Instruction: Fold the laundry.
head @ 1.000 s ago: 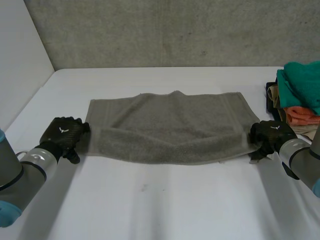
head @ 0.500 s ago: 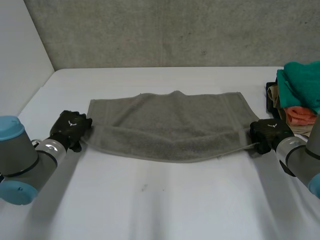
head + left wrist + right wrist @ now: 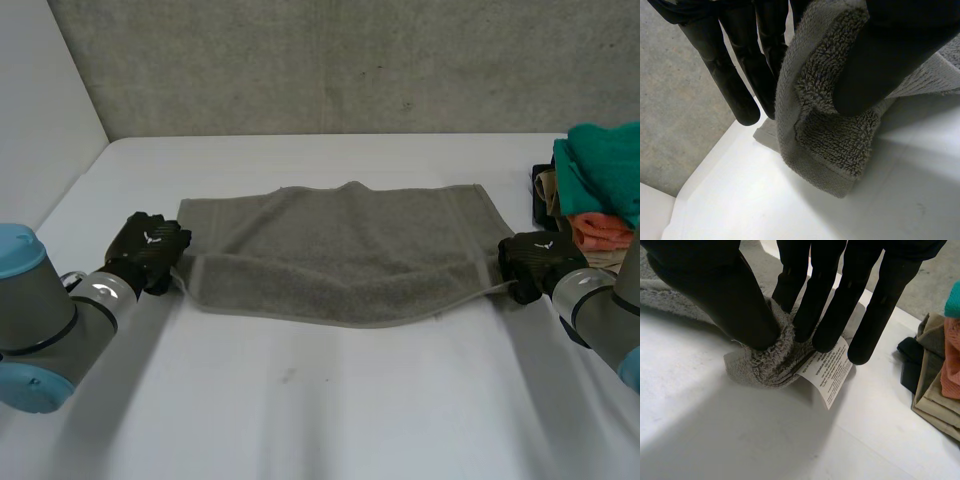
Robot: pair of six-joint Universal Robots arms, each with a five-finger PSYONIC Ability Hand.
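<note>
A grey towel (image 3: pixel 340 248) lies spread across the white table (image 3: pixel 330 400), its near edge doubled over. My left hand (image 3: pixel 150 248) is at the towel's near left corner; in its wrist view the thumb (image 3: pixel 880 65) and fingers (image 3: pixel 740 80) pinch the grey towel (image 3: pixel 825 130) corner between them. My right hand (image 3: pixel 532 262) is at the near right corner, where thumb (image 3: pixel 725 300) and fingers (image 3: pixel 825 305) squeeze the bunched towel (image 3: pixel 767 365) with a white care label (image 3: pixel 829 371) sticking out.
A stack of folded laundry (image 3: pixel 598 190), teal on top with orange and tan below, sits at the table's right edge just beyond my right hand. The laundry stack (image 3: pixel 935 375) lies close beside the right fingers. A grey wall (image 3: pixel 320 60) backs the table.
Both hands have closed onto the towel's near corners, the left moving in and turning. The near edge now lifts slightly at both ends.
</note>
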